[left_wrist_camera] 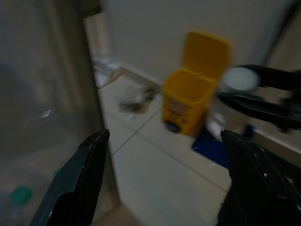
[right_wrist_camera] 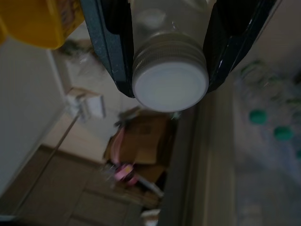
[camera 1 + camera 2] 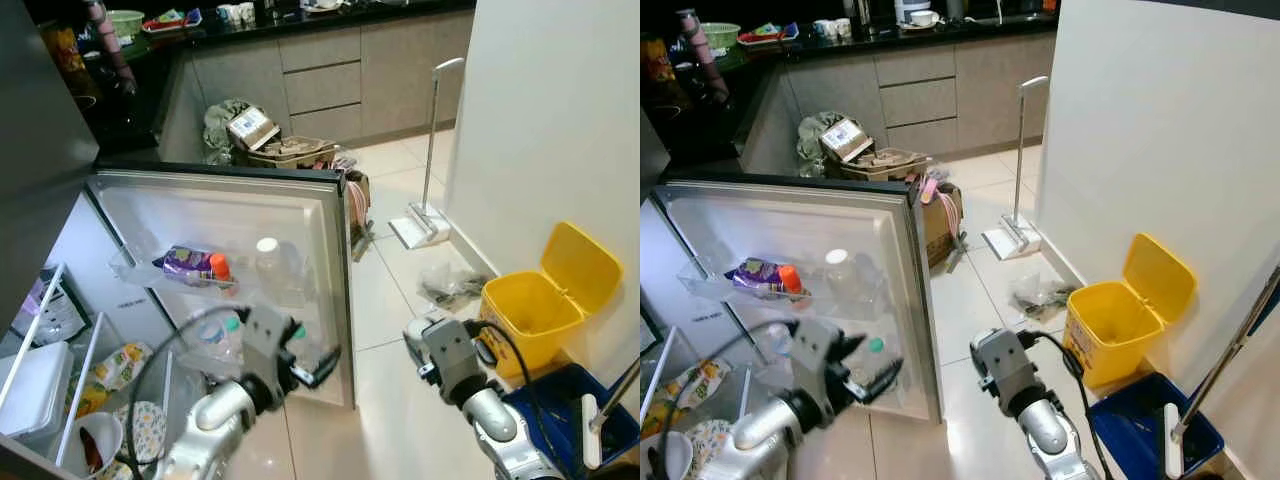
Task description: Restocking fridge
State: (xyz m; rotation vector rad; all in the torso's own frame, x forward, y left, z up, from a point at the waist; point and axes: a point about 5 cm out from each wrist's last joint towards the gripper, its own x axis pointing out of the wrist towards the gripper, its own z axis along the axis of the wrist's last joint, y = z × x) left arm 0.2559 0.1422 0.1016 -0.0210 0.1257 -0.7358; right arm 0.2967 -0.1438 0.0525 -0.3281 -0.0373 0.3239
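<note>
While the fridge door [image 3: 330, 280] hangs open, the right gripper [image 2: 167, 52] is clamped on a clear bottle [image 2: 169, 28], one black finger pressed to each side just under its white screw cap [image 2: 170, 84]. That cap points up, with the bottle held upright between the fingers. Seen from the head, this gripper sits low over the tiled floor [image 3: 400, 390], just off the door's free edge, with the yellow bin [image 3: 545, 290] near its far side.

The left gripper [image 1: 164, 179] has its fingers spread wide apart with nothing between them. It hovers close against the inner face of the door, beside the lower door shelf; the bin and the bottle in the other claw lie ahead of its fingertips.

The bottle looks like thin clear plastic: probably light if empty, noticeably heavier if full, and I cannot tell which. Smooth walls may slip or dent under a hard squeeze, so the present hold near the stiff neck seems sensible. Swinging it sideways could let the body pivot between the fingers.

The upper door shelf [image 3: 130, 268] above the left gripper already carries a purple packet [image 3: 182, 262], an orange-capped item [image 3: 220, 268] and a white-capped bottle [image 3: 268, 262].
</note>
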